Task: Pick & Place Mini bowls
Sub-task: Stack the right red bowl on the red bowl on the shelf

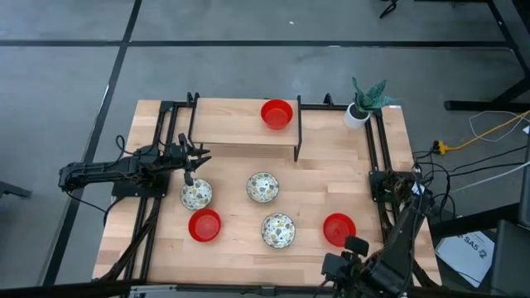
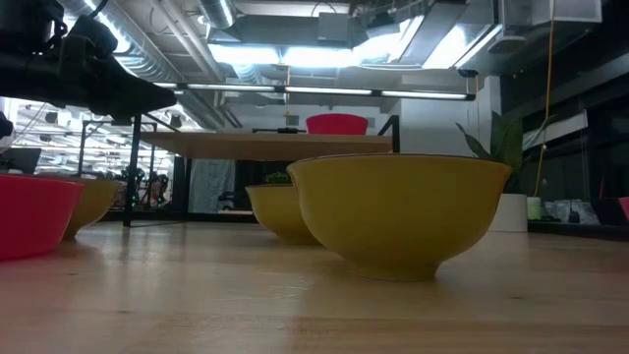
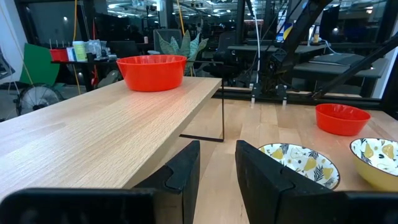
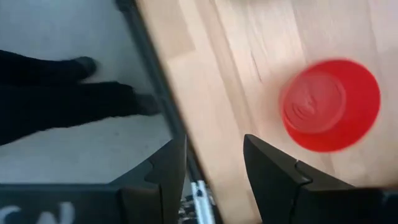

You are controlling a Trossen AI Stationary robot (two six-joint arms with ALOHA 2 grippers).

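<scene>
At the table's near right edge, our right gripper (image 4: 211, 168) hangs empty with fingers apart, a glossy red round bowl (image 1: 338, 228) just beyond it. Mid-table sit three white floral-patterned bowls (image 1: 263, 188) and another red bowl (image 1: 204, 224). Farther left, our left gripper (image 1: 190, 178) is held level just beyond the leftmost floral bowl (image 1: 196, 195), fingers slightly apart, holding nothing. We should lower squarely onto its rim. One red bowl (image 1: 277, 113) rests on the far raised wooden shelf (image 1: 240, 130).

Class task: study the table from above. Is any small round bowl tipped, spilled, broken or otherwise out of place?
Nothing stands out. Three glossy red bowls and three white floral-patterned bowls all sit upright and apart. One red bowl sits alone on the raised wooden shelf; nothing looks spilled or damaged.
</scene>
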